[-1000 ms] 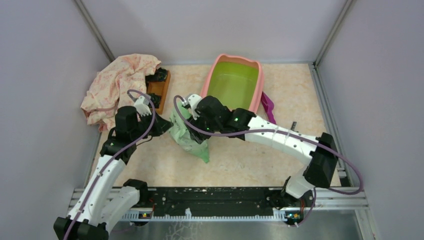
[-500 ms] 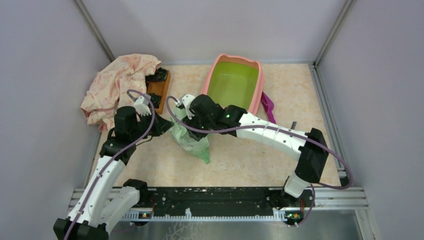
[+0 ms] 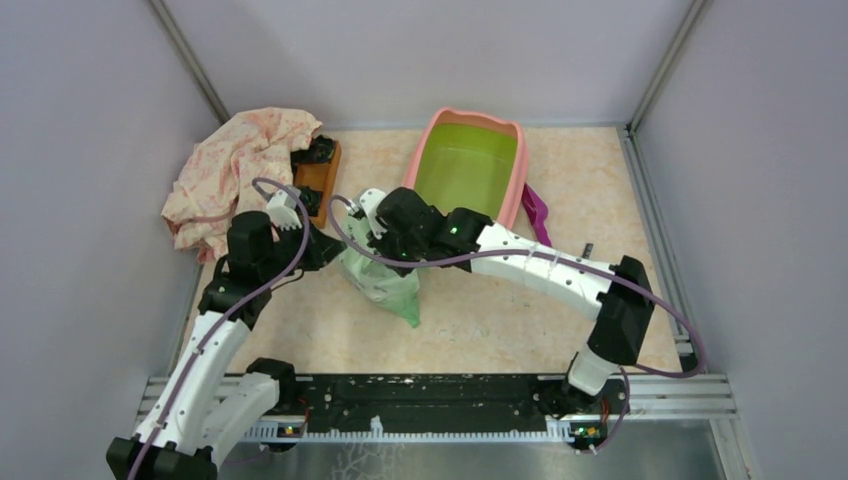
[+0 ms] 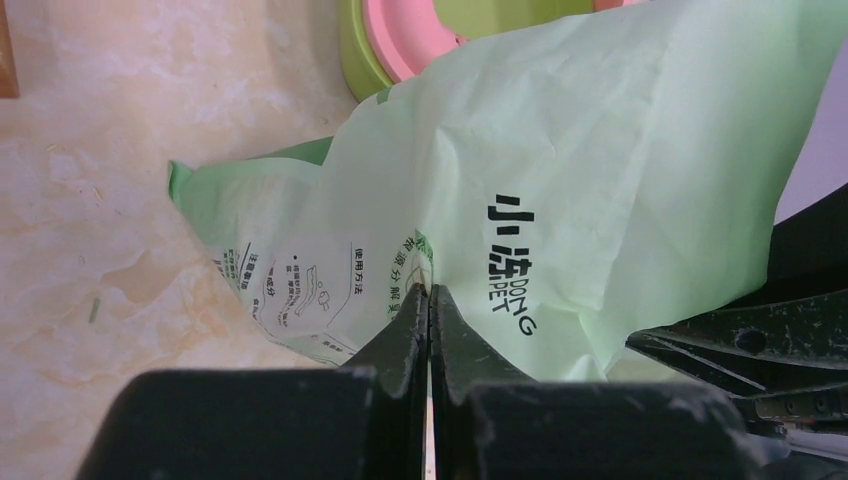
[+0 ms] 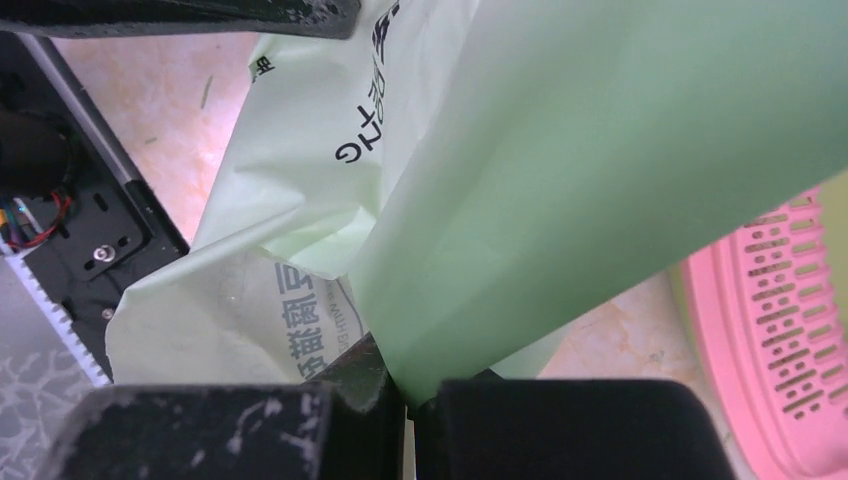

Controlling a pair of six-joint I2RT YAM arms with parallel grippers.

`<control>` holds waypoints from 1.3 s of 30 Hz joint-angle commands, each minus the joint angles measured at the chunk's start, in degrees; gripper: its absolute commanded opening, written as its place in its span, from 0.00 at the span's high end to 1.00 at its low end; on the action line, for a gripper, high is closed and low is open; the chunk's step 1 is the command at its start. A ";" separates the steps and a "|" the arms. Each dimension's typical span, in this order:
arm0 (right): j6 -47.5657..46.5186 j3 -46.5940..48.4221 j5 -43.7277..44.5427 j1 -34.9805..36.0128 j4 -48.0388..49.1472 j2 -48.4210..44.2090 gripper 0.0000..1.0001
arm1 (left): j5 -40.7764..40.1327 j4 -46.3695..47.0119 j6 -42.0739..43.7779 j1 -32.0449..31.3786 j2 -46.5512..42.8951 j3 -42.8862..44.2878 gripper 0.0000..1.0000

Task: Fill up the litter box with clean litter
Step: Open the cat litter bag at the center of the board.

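Left gripper is pinched shut on the light green printed plastic bag; right gripper clamps it too. Bag lies just beside the pink-rimmed, lime-green plastic litter box

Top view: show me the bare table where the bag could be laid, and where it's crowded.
Bare: the stretch between the bag and the base rail; and the back right, from the scoop to the side rail. Crowded: back left to centre, with cloth, wooden tray, litter box, plus left claw and right claw on the bag.
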 commanded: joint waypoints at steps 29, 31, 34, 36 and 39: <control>-6.75 0.72 24.42 9.97 8.73 -5.93 1.00 | -2.82 5.58 0.04 -0.10 -1.66 -1.41 0.38; -6.63 0.68 24.55 10.33 8.84 -5.96 1.00 | -1.91 5.41 0.05 -0.10 -1.09 -1.39 0.37; -6.54 0.87 24.89 10.86 8.92 -6.07 1.00 | 0.23 6.33 -0.28 -0.10 -1.42 -1.80 0.29; -6.54 1.18 24.99 11.22 8.72 -6.17 1.00 | 2.14 7.87 -0.61 -0.10 -2.03 -2.49 0.06; -6.54 1.65 25.30 11.64 8.34 -6.20 1.00 | 4.44 9.28 -1.10 -0.10 -2.63 -3.35 0.03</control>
